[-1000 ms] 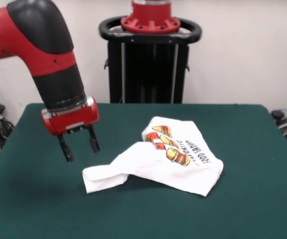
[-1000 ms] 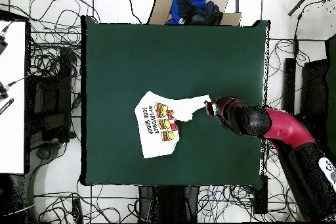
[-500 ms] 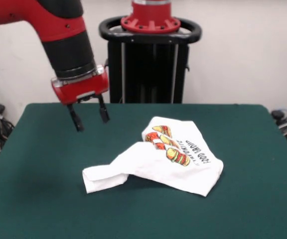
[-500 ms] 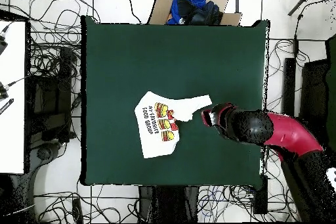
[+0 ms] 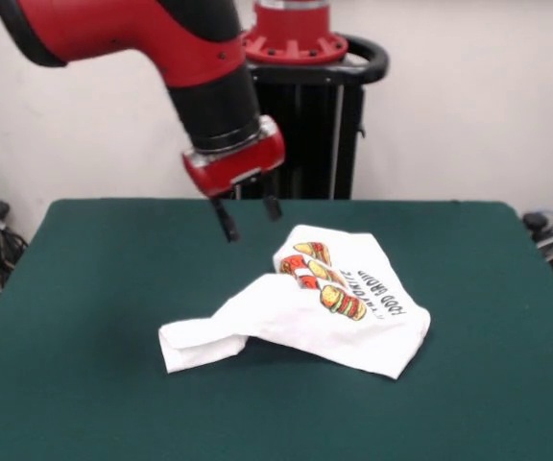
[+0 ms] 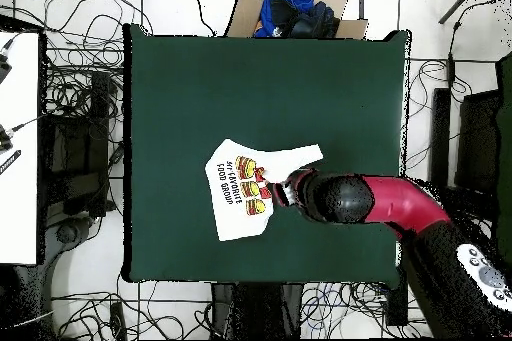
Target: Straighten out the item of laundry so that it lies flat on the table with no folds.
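Overhead view. White T-shirt (image 6: 240,202) with a food print, rumpled, lies near the centre of the green table (image 6: 180,97). The red and black arm (image 6: 390,202) enters from the lower right, its end over the shirt's right edge. A cardboard box (image 6: 295,2) holding blue cloth sits beyond the table's top edge.

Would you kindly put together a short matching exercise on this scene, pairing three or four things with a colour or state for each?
Things:
1. T-shirt
2. table
3. gripper
4. pedestal

States or colours:
a. dark green top
b. open, held above the cloth, holding nothing
c. black, upright behind the table
d. white, crumpled with folds

Pairs: 1-d, 2-a, 3-b, 4-c
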Available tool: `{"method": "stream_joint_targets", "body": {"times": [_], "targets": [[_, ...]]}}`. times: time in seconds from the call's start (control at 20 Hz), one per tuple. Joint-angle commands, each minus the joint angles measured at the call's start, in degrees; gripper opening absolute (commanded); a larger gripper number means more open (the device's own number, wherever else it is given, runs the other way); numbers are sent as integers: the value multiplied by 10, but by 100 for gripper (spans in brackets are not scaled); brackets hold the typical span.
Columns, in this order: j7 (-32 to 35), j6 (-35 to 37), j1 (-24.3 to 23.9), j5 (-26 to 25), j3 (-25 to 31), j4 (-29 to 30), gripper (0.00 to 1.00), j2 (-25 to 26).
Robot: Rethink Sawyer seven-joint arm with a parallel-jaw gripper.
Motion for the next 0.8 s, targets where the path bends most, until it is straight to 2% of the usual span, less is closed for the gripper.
{"method": "stream_joint_targets", "body": {"times": [0.05, 0.2, 0.45, 0.8], "targets": [[126, -44, 48, 23, -24, 69, 100, -11], [138, -66, 62, 27, -33, 76, 100, -13], [150, -144, 77, 22, -34, 109, 100, -3], [155, -233, 124, -1, -87, 110, 100, 36]]}}
